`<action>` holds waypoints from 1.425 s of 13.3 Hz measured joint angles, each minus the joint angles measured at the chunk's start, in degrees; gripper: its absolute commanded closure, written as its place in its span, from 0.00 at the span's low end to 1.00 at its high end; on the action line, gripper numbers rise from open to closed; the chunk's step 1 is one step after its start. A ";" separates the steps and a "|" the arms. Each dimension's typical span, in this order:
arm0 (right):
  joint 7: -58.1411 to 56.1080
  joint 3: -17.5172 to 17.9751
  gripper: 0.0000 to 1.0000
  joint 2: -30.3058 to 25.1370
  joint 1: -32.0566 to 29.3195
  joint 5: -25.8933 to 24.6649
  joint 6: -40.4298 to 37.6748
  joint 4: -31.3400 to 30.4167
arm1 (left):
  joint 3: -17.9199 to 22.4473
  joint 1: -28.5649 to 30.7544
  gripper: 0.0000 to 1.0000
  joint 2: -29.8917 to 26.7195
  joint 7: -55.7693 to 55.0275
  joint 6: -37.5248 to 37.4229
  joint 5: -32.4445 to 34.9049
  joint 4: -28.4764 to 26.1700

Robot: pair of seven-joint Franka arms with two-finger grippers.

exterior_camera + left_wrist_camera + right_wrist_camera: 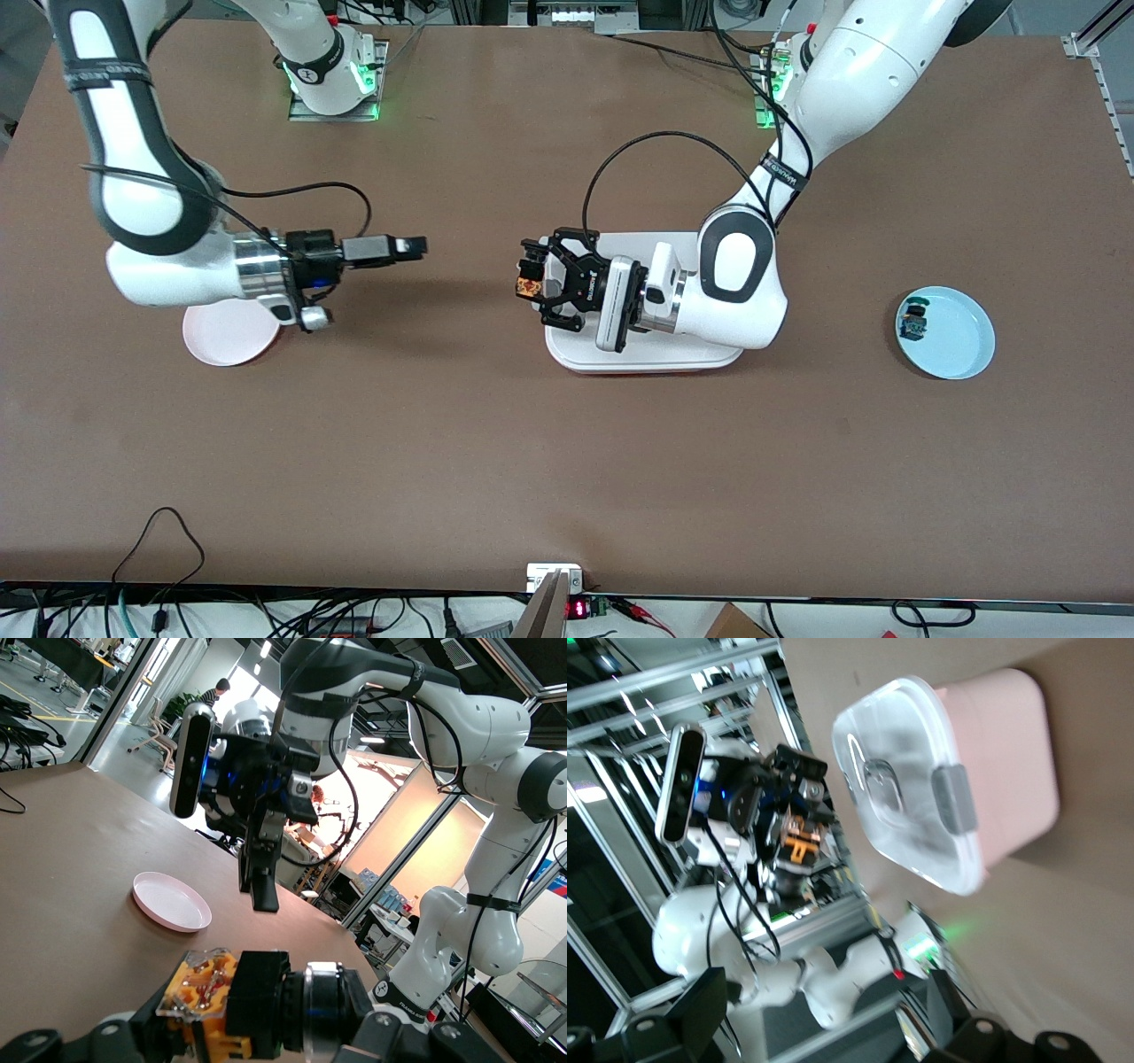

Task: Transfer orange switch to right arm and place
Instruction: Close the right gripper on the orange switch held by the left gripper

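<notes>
Orange switch is off the table, pinched between the closed fingers of the left gripper, which hangs over the brown table just past the edge of a white lidded container at the middle of the table. Biggest in the room are the two white arms: the left arm comes down from its base, bends at a rounded elbow over that container and points its wrist sideways toward the right arm, whose silver wrist cylinder and slim black right gripper face back at it, level with it and well apart. The right gripper's fingers stand apart with nothing between them, and it hovers over bare table near a pink plate that lies partly under its wrist. In the right wrist view the container shows a clear lid with a grey latch over a pale pink body. Toward the left arm's end of the table sits a light blue plate holding a tiny blue-green-and-black component close to its rim. In the left wrist view the switch shows an orange-yellow cap and a black body lying sideways in the grip.
</notes>
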 measured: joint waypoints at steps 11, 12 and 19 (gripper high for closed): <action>2.42 0.08 0.10 2.73 13.15 22.39 17.89 -0.52 | 0.06 -0.11 0.68 0.00 0.17 0.00 0.00 -0.77; 2.42 0.08 0.14 2.88 13.57 23.05 18.32 -0.52 | 0.06 -0.11 0.68 0.00 0.17 0.00 0.00 -0.77; 2.50 0.07 0.63 3.02 13.96 23.94 19.02 -0.49 | 0.06 -0.11 0.68 0.00 0.17 0.00 -0.34 -0.77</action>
